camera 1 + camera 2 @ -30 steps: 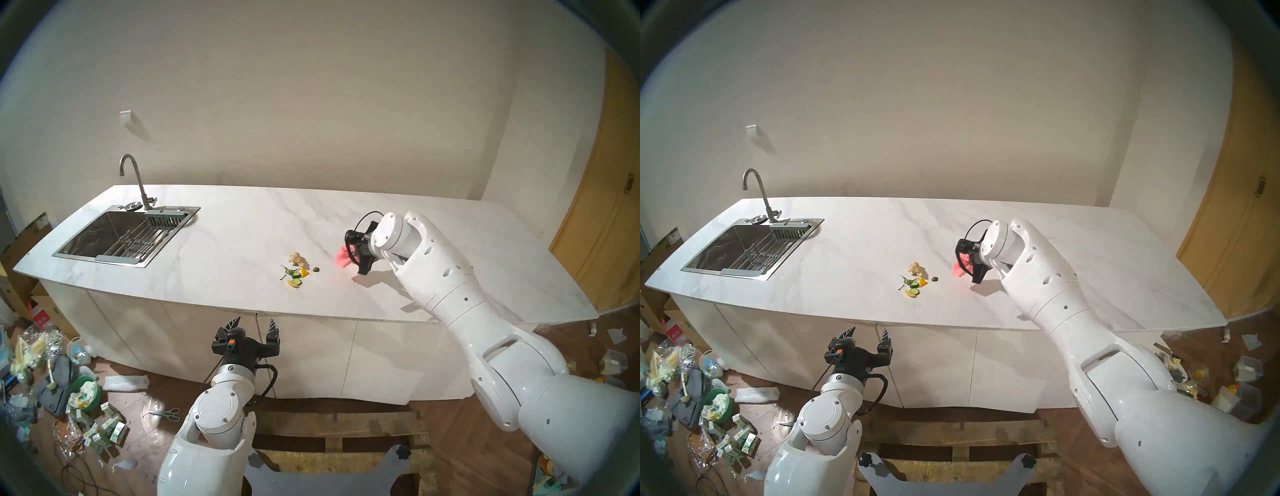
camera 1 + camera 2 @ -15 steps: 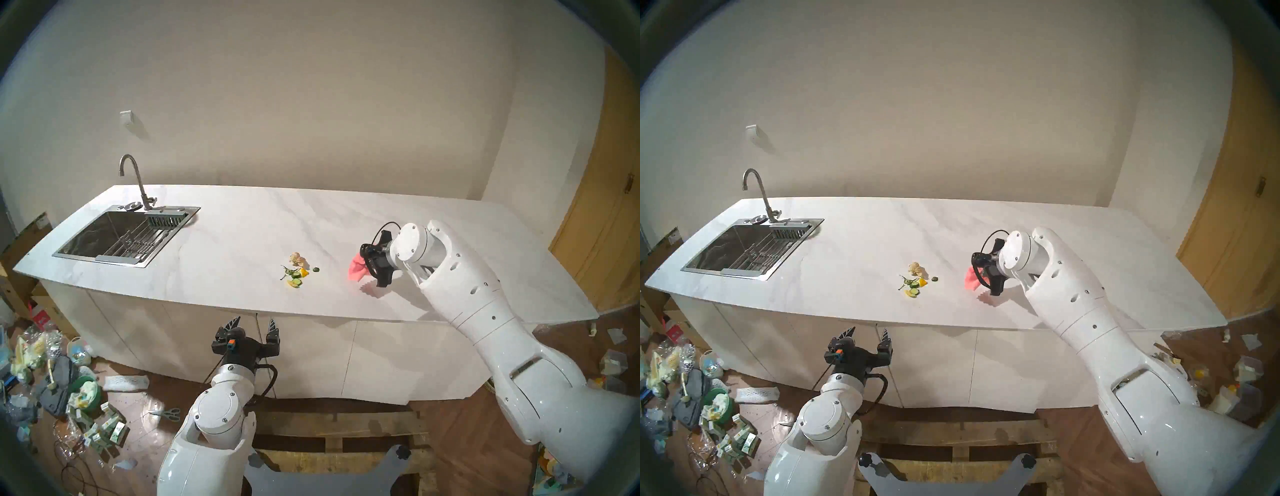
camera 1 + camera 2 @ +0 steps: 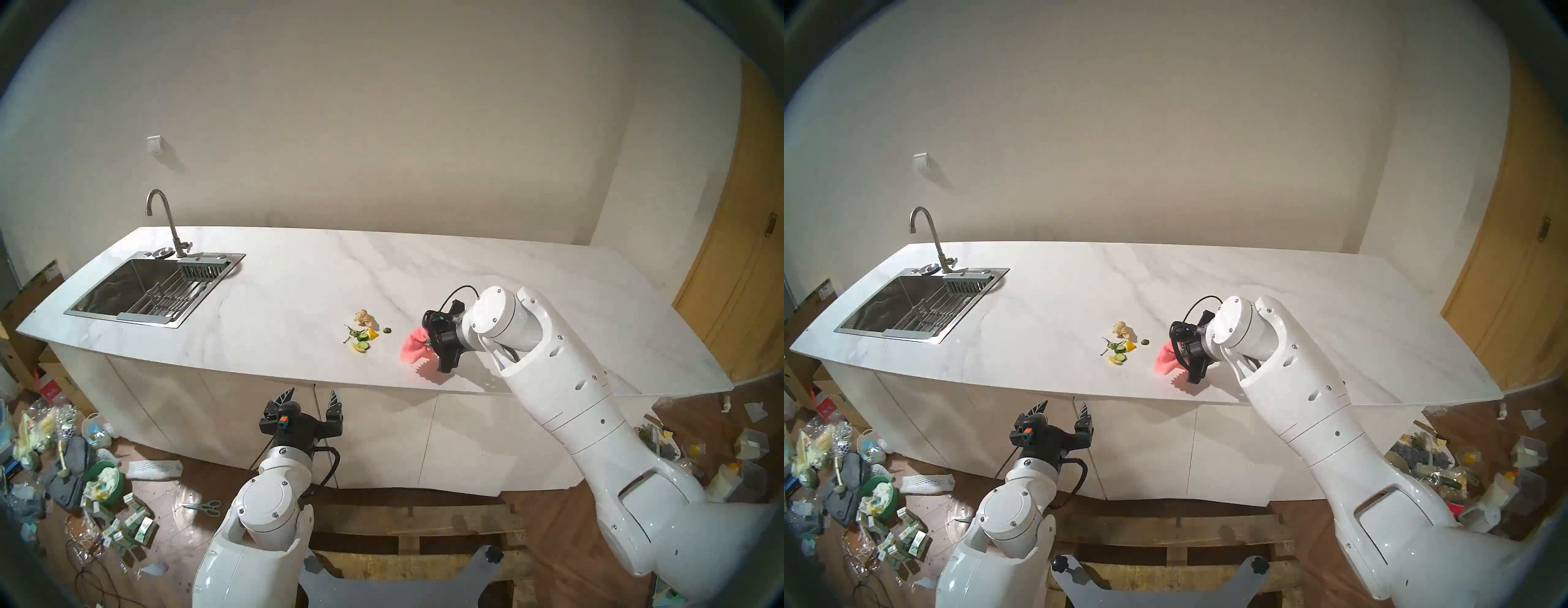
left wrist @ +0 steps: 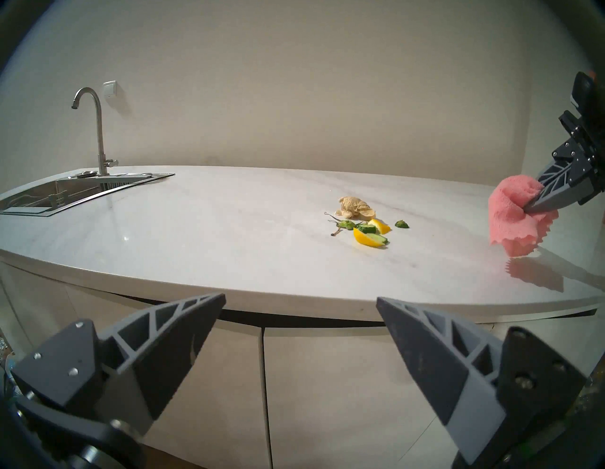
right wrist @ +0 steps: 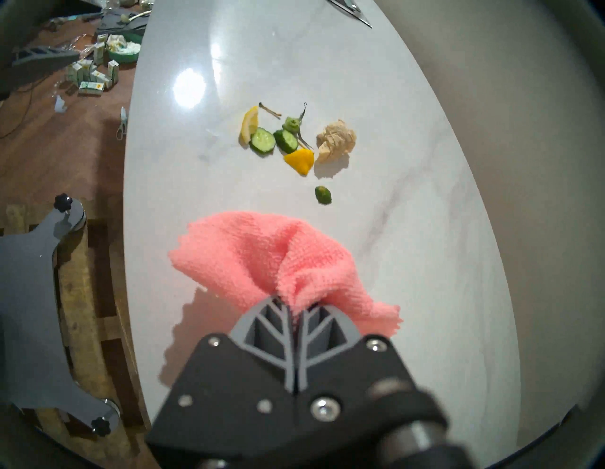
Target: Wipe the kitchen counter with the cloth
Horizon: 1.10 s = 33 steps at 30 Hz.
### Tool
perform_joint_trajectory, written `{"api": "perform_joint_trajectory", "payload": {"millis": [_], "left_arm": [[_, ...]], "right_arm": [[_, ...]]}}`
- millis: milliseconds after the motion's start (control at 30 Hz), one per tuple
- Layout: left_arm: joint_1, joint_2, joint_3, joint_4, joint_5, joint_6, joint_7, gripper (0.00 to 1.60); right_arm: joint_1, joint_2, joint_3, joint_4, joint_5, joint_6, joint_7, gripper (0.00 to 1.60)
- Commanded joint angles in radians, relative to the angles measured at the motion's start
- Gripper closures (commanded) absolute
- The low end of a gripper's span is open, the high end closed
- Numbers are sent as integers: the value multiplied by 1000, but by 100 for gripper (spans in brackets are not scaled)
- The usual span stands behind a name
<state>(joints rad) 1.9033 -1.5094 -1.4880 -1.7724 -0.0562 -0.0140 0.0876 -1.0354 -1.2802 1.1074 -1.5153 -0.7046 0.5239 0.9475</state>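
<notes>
One cloth [image 5: 262, 255]; one beige wad [image 5: 335, 140]; perhaps seven food scraps [image 5: 262, 140].

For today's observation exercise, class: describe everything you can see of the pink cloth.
The cloth is a small salmon-pink rag of soft, ribbed-looking terry fabric with zigzag-cut edges. It is bunched, pinched at a fold by the closed fingers of the right hand, and hangs in wrinkled flaps. In the left wrist view its lowest edge appears to meet the kitchen counter, near the front edge, casting a pinkish shadow. It lies apart from the food scraps, touching none.
</notes>
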Motion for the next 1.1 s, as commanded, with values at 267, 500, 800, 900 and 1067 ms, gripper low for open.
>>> {"api": "perform_joint_trajectory", "payload": {"millis": [267, 500, 800, 900, 1067], "left_arm": [[-6, 0, 2, -27, 0, -7, -2, 0], [-6, 0, 2, -26, 0, -7, -2, 0], [-6, 0, 2, -26, -1, -7, -1, 0], [-6, 1, 2, -26, -1, -7, -1, 0], [-6, 1, 2, -26, -1, -7, -1, 0]], "right_arm": [[-6, -180, 32, 116, -194, 64, -244, 160], [-2, -244, 67, 177, -203, 71, -348, 160], [25, -317, 102, 266, -226, 44, -499, 160], [31, -340, 118, 304, -217, 33, -571, 160], [49, -364, 127, 355, -222, 10, -618, 160]]}}
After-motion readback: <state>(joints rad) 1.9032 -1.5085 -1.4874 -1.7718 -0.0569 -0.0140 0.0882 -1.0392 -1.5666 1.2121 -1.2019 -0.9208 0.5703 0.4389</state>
